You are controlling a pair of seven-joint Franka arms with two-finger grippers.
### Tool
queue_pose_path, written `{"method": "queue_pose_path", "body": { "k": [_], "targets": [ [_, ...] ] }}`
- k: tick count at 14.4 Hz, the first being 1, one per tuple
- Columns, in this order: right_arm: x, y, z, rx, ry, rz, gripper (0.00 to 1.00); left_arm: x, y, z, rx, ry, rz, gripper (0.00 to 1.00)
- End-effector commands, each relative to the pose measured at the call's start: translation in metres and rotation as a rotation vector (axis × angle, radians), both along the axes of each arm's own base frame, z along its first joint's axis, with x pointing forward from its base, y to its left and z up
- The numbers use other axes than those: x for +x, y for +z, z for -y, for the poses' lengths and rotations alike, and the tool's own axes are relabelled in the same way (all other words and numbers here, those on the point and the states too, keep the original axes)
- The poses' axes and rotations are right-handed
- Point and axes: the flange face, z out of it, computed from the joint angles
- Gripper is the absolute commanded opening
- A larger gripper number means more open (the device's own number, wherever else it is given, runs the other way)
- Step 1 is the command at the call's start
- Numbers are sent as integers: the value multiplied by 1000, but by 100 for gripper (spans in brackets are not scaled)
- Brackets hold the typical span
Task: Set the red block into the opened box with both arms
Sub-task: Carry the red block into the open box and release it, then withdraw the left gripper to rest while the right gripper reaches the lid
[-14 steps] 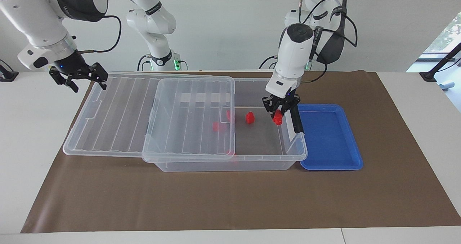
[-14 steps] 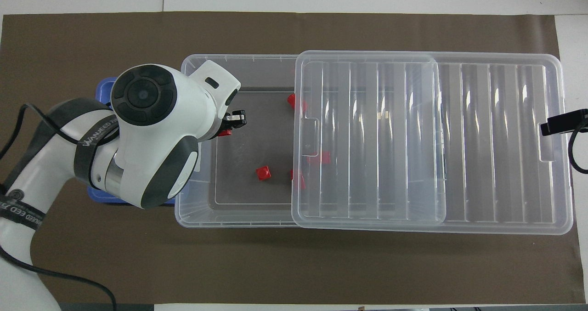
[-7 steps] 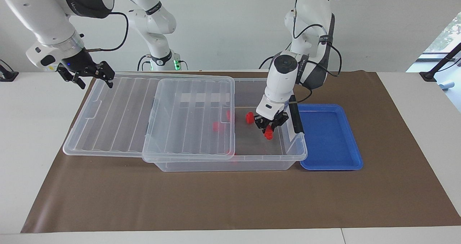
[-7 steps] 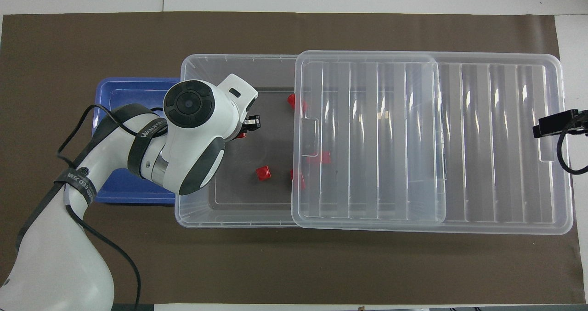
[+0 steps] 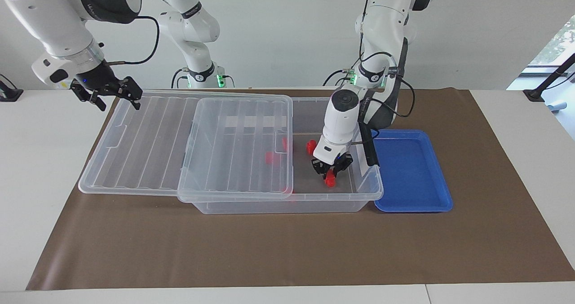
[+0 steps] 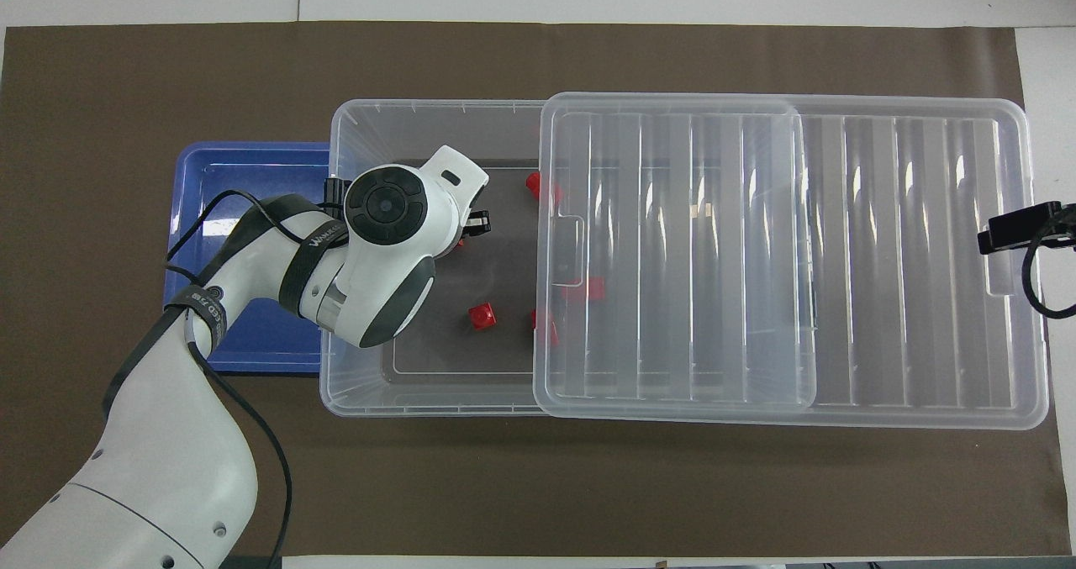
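The left gripper (image 5: 331,174) is clamped on a red block (image 5: 331,178), low inside the open end of the box (image 5: 287,203) — a light, rigid, smooth piece, probably best pinched across its flat sides. The right gripper (image 5: 108,93) waits with fingers spread, over the slid-aside lid (image 5: 134,160). From overhead the wrist hides the held block; other blocks blur beneath the lid.

Plastic all round me, on a matt brown sheet.
My box (image 5: 366,191) and its ribbed lid (image 5: 134,142) are clear, glossy plastic; the red block (image 5: 330,177) and blue tray (image 5: 411,171) look smooth plastic; the brown table cover (image 5: 287,250) is dull, paper-like.
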Motion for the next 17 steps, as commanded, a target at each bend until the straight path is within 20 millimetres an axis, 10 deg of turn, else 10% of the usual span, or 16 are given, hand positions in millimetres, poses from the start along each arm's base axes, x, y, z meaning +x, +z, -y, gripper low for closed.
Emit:
{"method": "queue_pose_path", "body": {
  "k": [1,3,11,17],
  "targets": [
    [-6,-1,2,-6,-4,-4,55,0,-5,2,9,0,24,91],
    [-8,-5,16,-12,13,18,0,0,11,0,3,0,40,100],
    [-21,-45,103,-22,13,62,0,-36,152,-26,33,29,43,100],
    [-12,-92,135,-9,22,44,0,-25,217,-126,-33,-55,-16,100]
  ]
}}
